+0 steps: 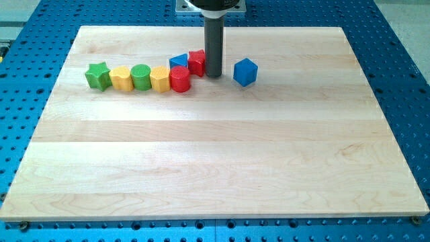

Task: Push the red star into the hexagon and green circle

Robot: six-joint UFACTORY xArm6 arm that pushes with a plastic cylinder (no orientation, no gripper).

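The red star [196, 62] sits near the view's top centre, touching a blue triangle [178, 62] on its left and a red cylinder [179, 79] below it. My tip [213, 73] stands right against the red star's right side. To the left runs a row: a yellow hexagon [160, 78], a green circle [141, 76], a yellow block [121, 78] and a green star [98, 75]. The red cylinder touches the yellow hexagon's right side.
A blue cube [245, 72] lies just right of my tip. The wooden board [222, 161] rests on a blue perforated table [403, 81]. The arm's mount shows at the view's top edge.
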